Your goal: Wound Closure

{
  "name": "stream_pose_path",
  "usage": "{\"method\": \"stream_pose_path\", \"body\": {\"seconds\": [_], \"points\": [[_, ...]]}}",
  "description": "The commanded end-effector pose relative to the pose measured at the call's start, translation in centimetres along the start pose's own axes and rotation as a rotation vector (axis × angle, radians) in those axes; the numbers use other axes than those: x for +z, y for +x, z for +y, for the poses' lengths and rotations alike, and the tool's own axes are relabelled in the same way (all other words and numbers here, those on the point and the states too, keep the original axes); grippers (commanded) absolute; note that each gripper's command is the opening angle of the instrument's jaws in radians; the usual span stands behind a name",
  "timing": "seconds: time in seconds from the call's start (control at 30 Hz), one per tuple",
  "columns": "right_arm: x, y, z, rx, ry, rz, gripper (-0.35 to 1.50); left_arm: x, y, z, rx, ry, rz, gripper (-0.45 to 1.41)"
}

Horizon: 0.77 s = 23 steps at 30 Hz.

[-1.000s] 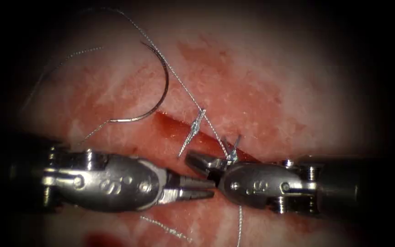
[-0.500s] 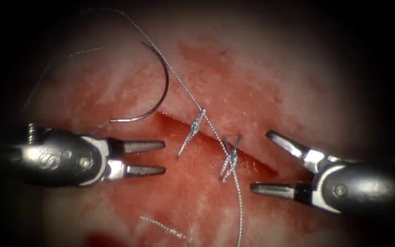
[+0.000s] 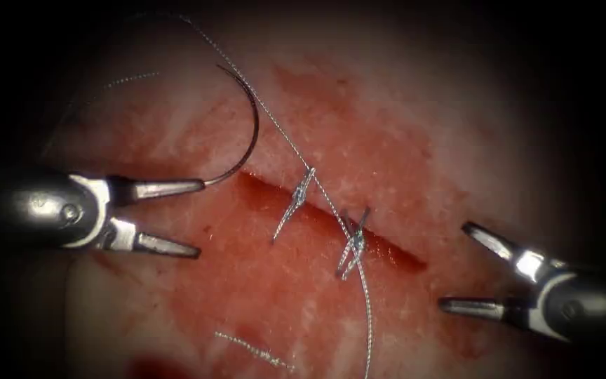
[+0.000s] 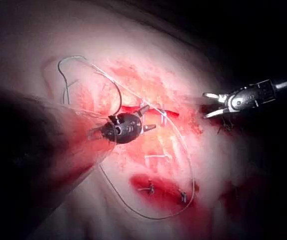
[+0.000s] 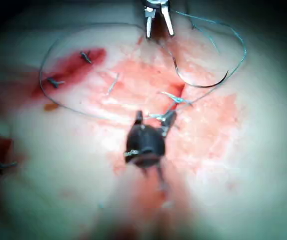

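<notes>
In the endoscope view, the left tool (image 3: 198, 217) has its two shiny metal jaws spread apart and holds nothing. The right tool (image 3: 455, 267) is spread wide too, with nothing in it. The needle (image 3: 256, 133) is thin, dark and bent like a hook. It lies flat on the tissue (image 3: 387, 140), far and left of the cut (image 3: 394, 251), not stuck in. It runs from far to near, with its bend bulging to the right. Its near end sits right at the tip of the left tool's upper jaw, and we cannot tell if they touch. The twisted silver thread (image 3: 275, 126) crosses the dark red cut at two small knots. A cut end of thread (image 3: 254, 351) lies near us.

In the left wrist view, the left tool (image 4: 150, 118) gapes beside the needle (image 4: 120, 97), and the right tool (image 4: 207, 105) gapes well apart.

In the right wrist view, the right tool (image 5: 154, 117) is spread over the wet pink tissue. The left tool (image 5: 159, 34) is open beyond the needle (image 5: 198, 86).
</notes>
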Motion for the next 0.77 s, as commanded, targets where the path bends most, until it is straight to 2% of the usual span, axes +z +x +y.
{"method": "stream_pose_path", "body": {"seconds": [0.03, 0.27, 0.4, 0.5, 0.77], "points": [[0.07, -0.03, -0.03, 0.001, 0.0, 0.001, 1.26, 0.07, -0.07, 0.05, -0.007, -0.001, 0.0, 0.25], [0.06, 0.05, -0.01, 0.017, -0.012, 0.02, 1.21, 0.2, -0.17, 0.17, -0.076, 0.008, -0.001, 0.29], [0.06, 0.05, 0.0, 0.017, -0.007, 0.017, 1.18, 0.22, -0.18, 0.17, -0.076, 0.017, 0.012, 0.32], [0.05, 0.04, 0.0, 0.006, 0.025, -0.008, 1.08, 0.23, -0.18, 0.17, -0.088, 0.031, 0.028, 0.32], [-0.01, 0.02, 0.05, 0.007, 0.025, -0.003, 1.06, 0.25, -0.2, 0.18, -0.086, 0.034, 0.027, 0.32]]}}
